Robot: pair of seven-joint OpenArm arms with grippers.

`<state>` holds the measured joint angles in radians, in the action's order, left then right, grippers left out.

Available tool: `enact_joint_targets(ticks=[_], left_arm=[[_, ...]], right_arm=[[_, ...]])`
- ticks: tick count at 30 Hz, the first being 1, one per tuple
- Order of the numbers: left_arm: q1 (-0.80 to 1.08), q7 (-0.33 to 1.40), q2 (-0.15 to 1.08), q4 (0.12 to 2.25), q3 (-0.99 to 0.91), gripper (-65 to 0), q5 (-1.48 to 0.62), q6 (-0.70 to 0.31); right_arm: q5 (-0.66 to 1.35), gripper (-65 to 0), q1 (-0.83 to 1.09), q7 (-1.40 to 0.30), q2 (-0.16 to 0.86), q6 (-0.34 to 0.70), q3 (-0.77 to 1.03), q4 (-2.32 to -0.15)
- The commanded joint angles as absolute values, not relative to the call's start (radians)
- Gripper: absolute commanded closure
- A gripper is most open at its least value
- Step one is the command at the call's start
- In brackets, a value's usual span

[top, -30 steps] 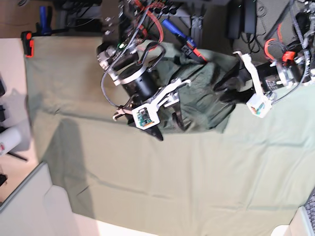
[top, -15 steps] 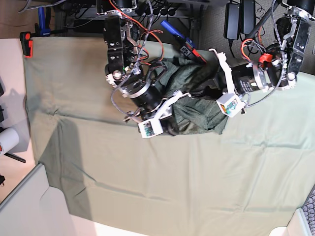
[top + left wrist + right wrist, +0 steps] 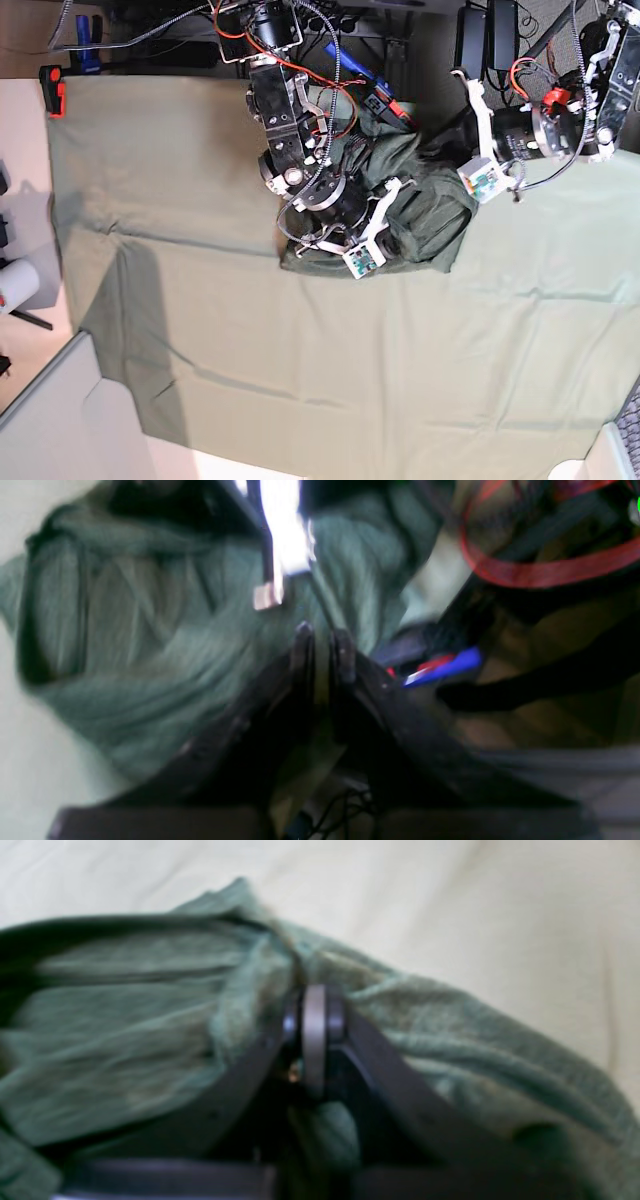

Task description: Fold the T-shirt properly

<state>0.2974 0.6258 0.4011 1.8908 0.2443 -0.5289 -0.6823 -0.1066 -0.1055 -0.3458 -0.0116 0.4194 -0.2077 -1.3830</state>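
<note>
Base view, Ana: where is the dark olive-green knit T-shirt (image 3: 420,215)?

Bunched near the far edge of the pale mint-green table cloth (image 3: 300,340).

Grippers?

Right gripper (image 3: 314,1007) is pinched onto its fabric; left gripper (image 3: 323,647) nearly closed, grip unclear.

The bench (image 3: 25,180) is being covered by a pale green cloth (image 3: 400,350); the bunched T-shirt (image 3: 430,215) is lying on it.
</note>
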Motion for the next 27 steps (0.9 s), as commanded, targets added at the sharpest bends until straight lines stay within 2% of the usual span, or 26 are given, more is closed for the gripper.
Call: enact_joint_targets(ticks=[1, 11, 18, 22, 27], left_arm=[[0.3, 0.606, 0.406, 1.909, 0.241, -6.0, -0.536, -0.698], [0.305, 0.603, 0.413, 1.91, 0.241, -6.0, -0.542, -0.698], [0.364, 0.609, 0.416, 2.01, 0.241, -5.9, -0.495, -0.698], [0.366, 0.583, 0.416, 2.012, 0.241, 0.0, -0.435, -0.698], [0.36, 0.472, 0.416, 1.975, 0.241, 0.0, -0.31, -0.698]], right_arm=[[-0.109, 0.0, -0.13, -0.32, -0.014, 0.414, -0.189, -1.396], [0.005, 0.0, -0.143, -0.314, -0.014, 0.415, -0.159, -1.402], [0.007, 0.0, -0.15, -0.314, -0.014, 0.415, -0.155, -1.462], [0.006, 0.0, -0.175, -0.314, -0.014, 0.415, -0.123, -1.463], [0.004, 0.0, -0.198, -0.313, -0.014, 0.415, -0.026, -1.461]])
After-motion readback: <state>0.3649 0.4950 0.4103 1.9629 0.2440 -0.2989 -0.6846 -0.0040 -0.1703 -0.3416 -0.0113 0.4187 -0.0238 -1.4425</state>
